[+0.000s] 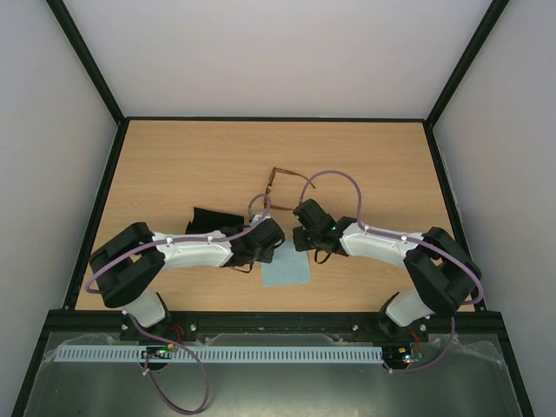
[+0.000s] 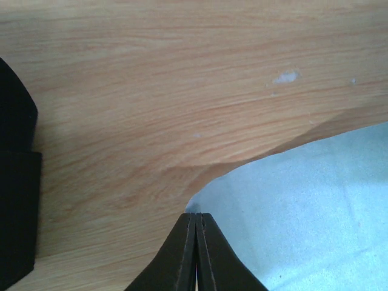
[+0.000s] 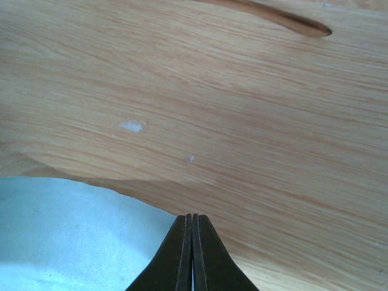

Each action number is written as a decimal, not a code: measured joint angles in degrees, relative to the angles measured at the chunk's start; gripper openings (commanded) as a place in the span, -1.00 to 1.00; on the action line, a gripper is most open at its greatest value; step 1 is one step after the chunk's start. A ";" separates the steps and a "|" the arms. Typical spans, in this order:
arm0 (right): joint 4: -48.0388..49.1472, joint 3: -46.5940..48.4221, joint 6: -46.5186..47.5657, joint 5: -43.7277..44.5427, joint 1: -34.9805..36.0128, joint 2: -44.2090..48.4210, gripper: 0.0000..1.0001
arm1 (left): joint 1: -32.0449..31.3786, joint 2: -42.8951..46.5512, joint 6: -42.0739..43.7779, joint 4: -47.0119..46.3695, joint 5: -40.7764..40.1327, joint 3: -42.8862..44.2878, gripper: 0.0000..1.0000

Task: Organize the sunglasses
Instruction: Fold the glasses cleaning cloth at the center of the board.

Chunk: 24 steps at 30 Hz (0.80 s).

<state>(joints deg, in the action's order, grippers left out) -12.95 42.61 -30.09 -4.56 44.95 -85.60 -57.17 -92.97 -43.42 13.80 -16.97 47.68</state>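
Both arms bent inward, wrists low & nearly meeting mid-table. My left end effector (image 1: pixel 278 246) (image 2: pixel 196 216) and right end effector (image 1: pixel 301 243) (image 3: pixel 192 217) are each clenched on a far corner of the cloth (image 1: pixel 287 271) (image 2: pixel 315 206) (image 3: pixel 73 230); that edge is raised, shadow beneath. Sunglasses (image 1: pixel 276 171) lie just beyond my wrists, thin brown frame, arms splayed, not touching me. Black case (image 1: pixel 208 219) (image 2: pixel 15 182) is left of the cloth. Table (image 1: pixel 191 165) bare toward far & side edges.
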 measured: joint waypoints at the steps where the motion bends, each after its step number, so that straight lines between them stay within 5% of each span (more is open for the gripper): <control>1: 0.02 0.22 0.20 -0.02 -0.24 -0.17 -0.97 | 0.26 0.33 0.26 -0.26 0.00 -0.20 -0.95; 24: -0.11 3.34 2.58 -0.90 -1.88 -1.62 -0.97 | 5.14 4.98 5.53 -7.52 1.01 -3.74 -0.95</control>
<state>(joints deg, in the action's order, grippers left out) -13.06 45.95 -27.51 -5.45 43.07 -87.22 -52.03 -87.99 -37.89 6.28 -15.97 43.94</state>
